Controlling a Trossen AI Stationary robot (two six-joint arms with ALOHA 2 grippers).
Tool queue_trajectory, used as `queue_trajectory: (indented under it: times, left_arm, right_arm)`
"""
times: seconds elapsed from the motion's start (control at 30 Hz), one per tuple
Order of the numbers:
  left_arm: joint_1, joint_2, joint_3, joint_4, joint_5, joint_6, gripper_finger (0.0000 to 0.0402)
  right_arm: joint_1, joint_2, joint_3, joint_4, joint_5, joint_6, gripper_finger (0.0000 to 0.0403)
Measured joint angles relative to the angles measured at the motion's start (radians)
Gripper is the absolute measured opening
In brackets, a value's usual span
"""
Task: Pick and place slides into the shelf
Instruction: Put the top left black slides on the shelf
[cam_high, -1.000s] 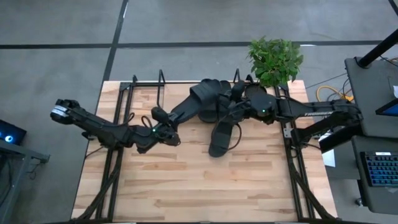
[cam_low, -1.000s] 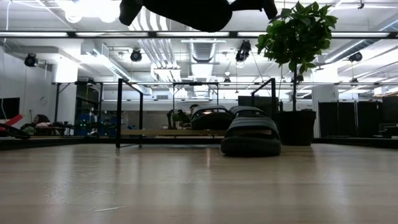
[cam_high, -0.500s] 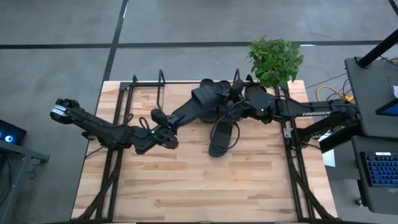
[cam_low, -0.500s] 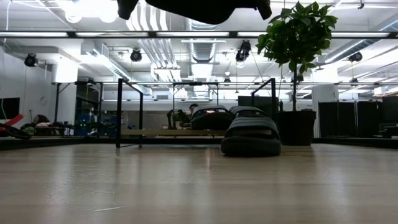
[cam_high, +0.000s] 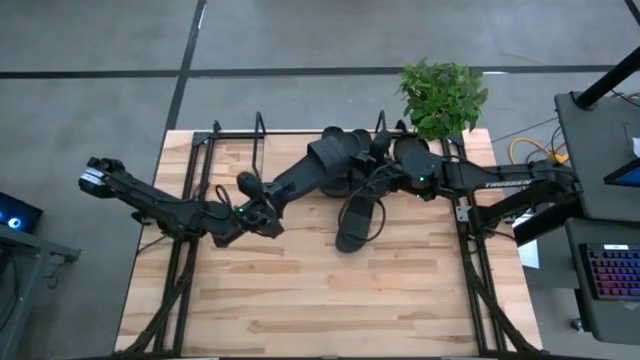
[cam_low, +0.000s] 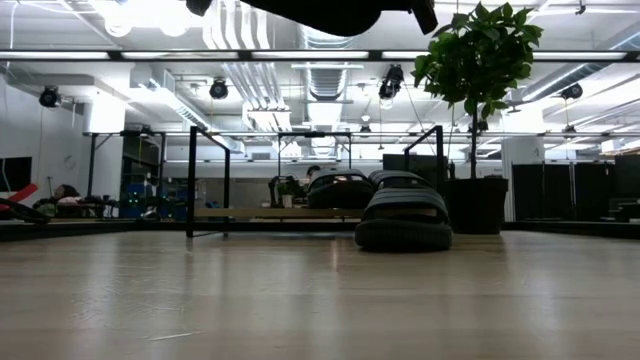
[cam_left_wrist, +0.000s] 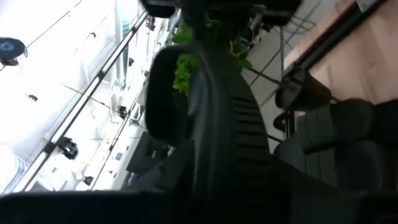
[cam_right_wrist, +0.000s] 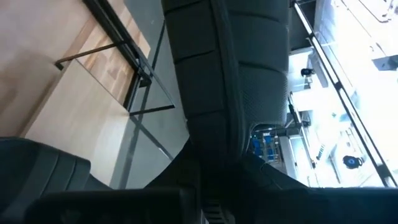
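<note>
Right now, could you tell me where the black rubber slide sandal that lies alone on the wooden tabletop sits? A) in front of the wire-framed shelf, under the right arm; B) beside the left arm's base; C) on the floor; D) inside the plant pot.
A: the high view shows the lone black rubber slide sandal flat on the wooden tabletop, just before the wire-framed shelf.

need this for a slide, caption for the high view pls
Both arms hold one slide in the air between them over the shelf, another slide lying on the table.
</note>
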Motion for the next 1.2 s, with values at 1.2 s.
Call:
queue_trajectory:
  times: [1.2]
  left_arm:
    - [-0.203,-0.011,0.106,-0.088,0.004,-0.023,0.0235]
  right_arm:
    - [-0.127,-0.069,-0.362,0.452,-0.519,0.125,0.0037]
